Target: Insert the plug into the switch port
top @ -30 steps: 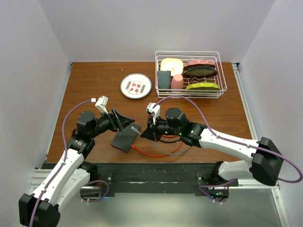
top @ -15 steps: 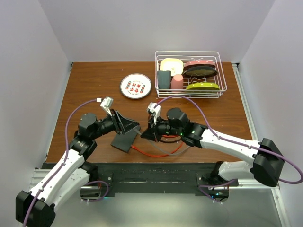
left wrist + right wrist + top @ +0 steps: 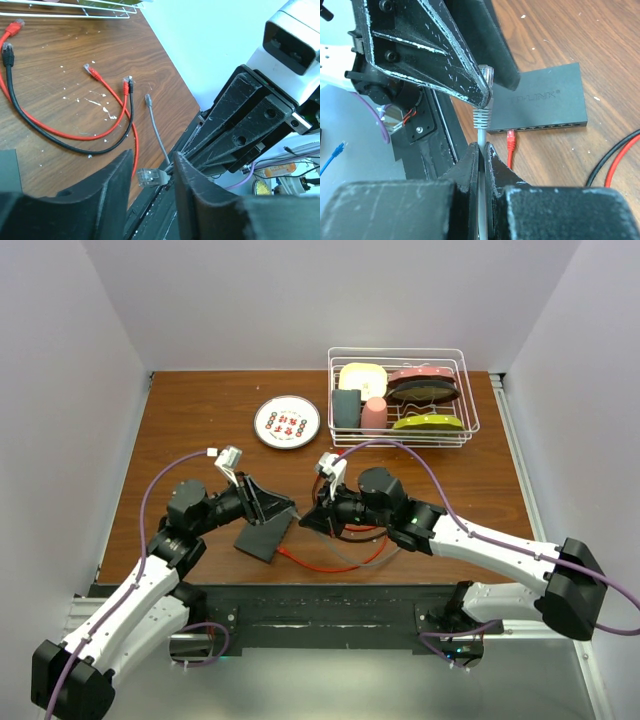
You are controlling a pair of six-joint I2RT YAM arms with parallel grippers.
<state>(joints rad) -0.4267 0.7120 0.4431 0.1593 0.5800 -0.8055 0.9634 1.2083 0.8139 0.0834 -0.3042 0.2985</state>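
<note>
Our clear plug (image 3: 486, 75) with its grey rubber boot is held roughly level in the air, above and just off the socket edge of the flat dark-grey rectangular switch (image 3: 540, 102). The switch lies flat and unheld on the brown wooden table (image 3: 600, 40). The plug's tip points toward the switch's socket side but is still well above it, so we judge it is not lined up with any port.

The thin grey cable (image 3: 482, 136) runs back from the boot into the right gripper (image 3: 480, 150), whose jaws are pinched tight on it just behind the boot. The left gripper (image 3: 154, 161) brackets the plug from the switch side. Its jaws stand apart with a gap on each side, gripping nothing.

We see several risks:
- If the left jaws squeeze the clear tip off-centre, the plug may twist on its soft cable or its latch may get pressed.
- If the right jaws let go too early, the plug drops beside the switch.
- A small red plug (image 3: 510, 142) already sits in a socket toward one end of the switch's row, and it could crowd the approach.
- The switch looks light, and a skewed push may slide it instead of seating the plug.
</note>
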